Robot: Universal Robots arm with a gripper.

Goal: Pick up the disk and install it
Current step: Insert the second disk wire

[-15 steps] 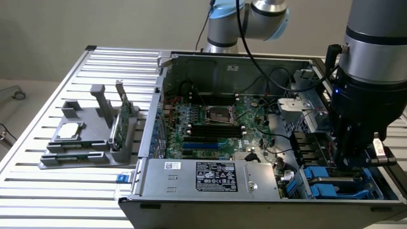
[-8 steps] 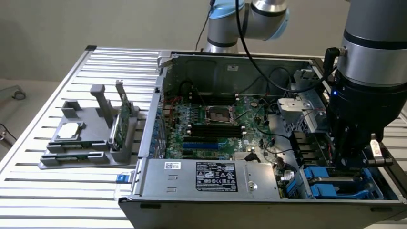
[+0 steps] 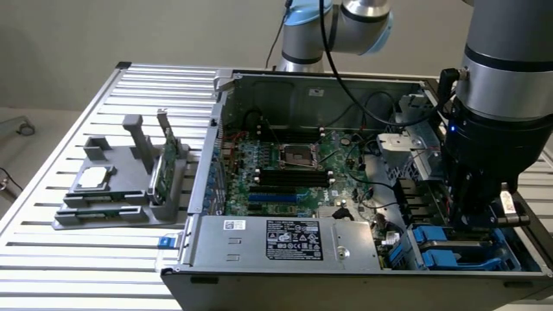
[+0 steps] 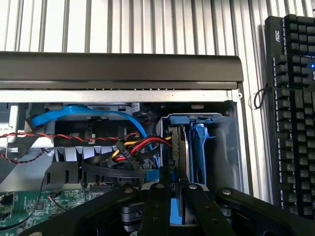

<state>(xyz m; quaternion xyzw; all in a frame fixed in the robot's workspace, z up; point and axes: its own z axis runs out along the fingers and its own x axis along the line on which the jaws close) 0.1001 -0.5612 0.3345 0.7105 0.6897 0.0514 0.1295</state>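
Blue-framed, the disk [image 4: 175, 209] stands on edge between the black fingers [image 4: 156, 206] of the pincer [image 4: 175, 204], which are clamped on it, low in the drive bay at the front corner of the open computer case [image 3: 259, 259]. Another blue carrier [image 4: 199, 147] sits just beside it in the bay. A keyboard [image 4: 293, 108] lies on the slatted bench [image 3: 103, 259] outside the case. On the exterior view's left, a grey parts holder [image 3: 121, 188] stands well apart.

Arm's reaching down, wrist tilted a little. The gripper [image 4: 171, 189] has its black fingers [image 4: 156, 206] pinched nearly together, clamped on something blue.
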